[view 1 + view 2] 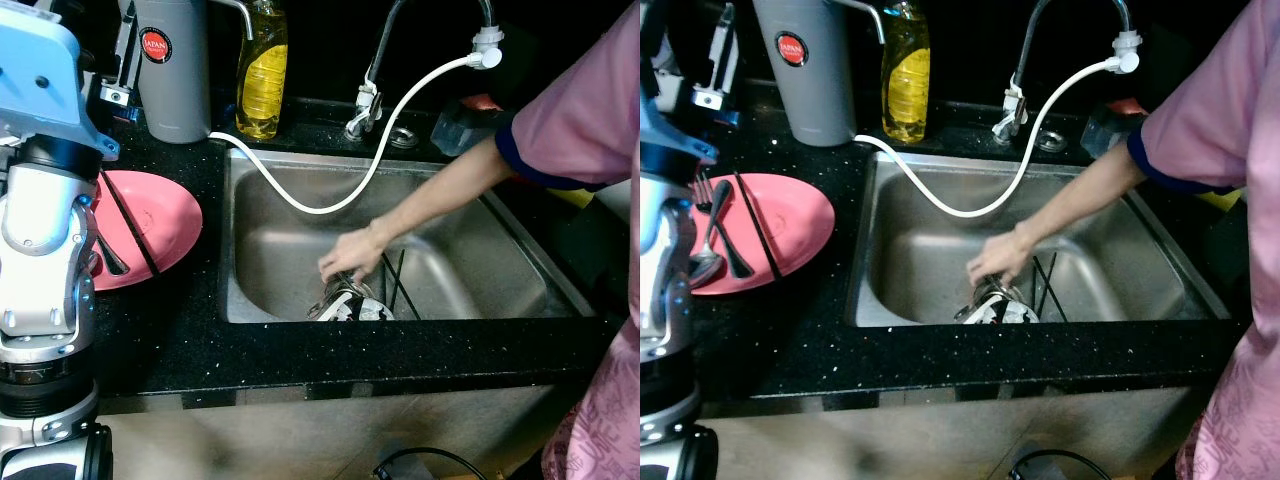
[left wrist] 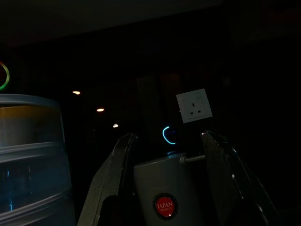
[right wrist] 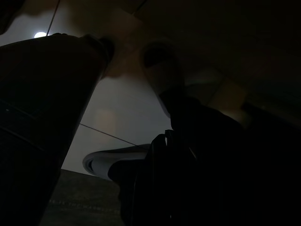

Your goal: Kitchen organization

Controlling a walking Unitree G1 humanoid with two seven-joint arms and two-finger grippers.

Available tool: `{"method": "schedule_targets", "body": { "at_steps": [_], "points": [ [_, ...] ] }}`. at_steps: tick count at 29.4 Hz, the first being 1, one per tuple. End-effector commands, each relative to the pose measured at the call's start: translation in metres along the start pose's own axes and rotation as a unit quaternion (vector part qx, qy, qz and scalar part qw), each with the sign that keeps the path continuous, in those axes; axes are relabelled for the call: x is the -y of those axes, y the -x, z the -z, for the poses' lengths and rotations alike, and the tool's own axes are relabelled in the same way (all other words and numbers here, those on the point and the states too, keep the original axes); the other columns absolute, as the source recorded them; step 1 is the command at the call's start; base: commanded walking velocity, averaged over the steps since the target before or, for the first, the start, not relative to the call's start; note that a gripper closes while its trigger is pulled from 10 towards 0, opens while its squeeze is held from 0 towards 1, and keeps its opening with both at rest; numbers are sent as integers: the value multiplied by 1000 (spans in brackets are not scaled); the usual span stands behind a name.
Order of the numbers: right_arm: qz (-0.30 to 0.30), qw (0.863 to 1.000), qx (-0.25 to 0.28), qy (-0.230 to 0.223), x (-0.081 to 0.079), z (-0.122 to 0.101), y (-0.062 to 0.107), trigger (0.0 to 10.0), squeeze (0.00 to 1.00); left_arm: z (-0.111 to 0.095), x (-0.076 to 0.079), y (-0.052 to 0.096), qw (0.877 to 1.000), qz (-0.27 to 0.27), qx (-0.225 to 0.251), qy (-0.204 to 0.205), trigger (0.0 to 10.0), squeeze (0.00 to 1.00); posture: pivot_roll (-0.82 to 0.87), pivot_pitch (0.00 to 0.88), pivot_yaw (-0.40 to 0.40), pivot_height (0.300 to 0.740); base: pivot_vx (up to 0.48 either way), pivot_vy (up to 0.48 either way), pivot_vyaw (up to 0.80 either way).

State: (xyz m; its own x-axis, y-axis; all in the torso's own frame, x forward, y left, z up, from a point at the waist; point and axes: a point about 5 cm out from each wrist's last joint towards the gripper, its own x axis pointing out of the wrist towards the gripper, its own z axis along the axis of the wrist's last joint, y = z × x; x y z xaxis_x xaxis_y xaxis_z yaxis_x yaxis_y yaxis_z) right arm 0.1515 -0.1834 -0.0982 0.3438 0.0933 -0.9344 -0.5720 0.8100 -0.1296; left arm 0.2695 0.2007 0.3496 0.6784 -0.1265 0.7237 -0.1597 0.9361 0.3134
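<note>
Beside sink [image 1: 910, 240], pink plate [image 1: 790, 225] holds spoon [image 1: 708, 250], chopsticks [image 1: 755, 225]; left gripper [image 2: 169, 188] fingers spread, empty; right gripper state unclear.

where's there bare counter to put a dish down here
The front strip of black counter along the sink is bare, as is the corner below the pink plate. It is crowded behind, by the grey canister and soap bottle, and where the person's hand reaches.

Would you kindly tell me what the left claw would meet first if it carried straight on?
Probably the grey canister: it sits between the left claw's open fingers, directly ahead, though depth is unclear.
</note>
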Motion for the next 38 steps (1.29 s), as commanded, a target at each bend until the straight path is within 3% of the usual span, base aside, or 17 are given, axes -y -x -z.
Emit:
{"method": "schedule_targets", "body": {
  "at_steps": [1, 13, 27, 38],
  "points": [
    [2, 1000, -6, -1, 1, 3, 0, 10000, 0, -1, 1, -1, 1000, 11, 4, -14, 10000, 0, 273, 0, -139, 740, 0, 0, 0],
    [-8, 1000, -10, -5, -8, 10, 0, 10000, 0, 0, -2, -2, 1000, 9, 4, -15, 10000, 0, 263, 0, -122, 740, 0, 0, 0],
    [4, 1000, -2, -11, 2, 3, 1, 10000, 0, 2, 2, 0, 1000, 15, 1, -19, 10000, 0, 273, 0, -132, 740, 0, 0, 0],
    [2, 1000, -9, -7, 0, 7, 1, 10000, 0, 2, 1, 0, 1000, 16, 0, -23, 10000, 0, 270, 0, -133, 740, 0, 0, 0]
  ]
}}
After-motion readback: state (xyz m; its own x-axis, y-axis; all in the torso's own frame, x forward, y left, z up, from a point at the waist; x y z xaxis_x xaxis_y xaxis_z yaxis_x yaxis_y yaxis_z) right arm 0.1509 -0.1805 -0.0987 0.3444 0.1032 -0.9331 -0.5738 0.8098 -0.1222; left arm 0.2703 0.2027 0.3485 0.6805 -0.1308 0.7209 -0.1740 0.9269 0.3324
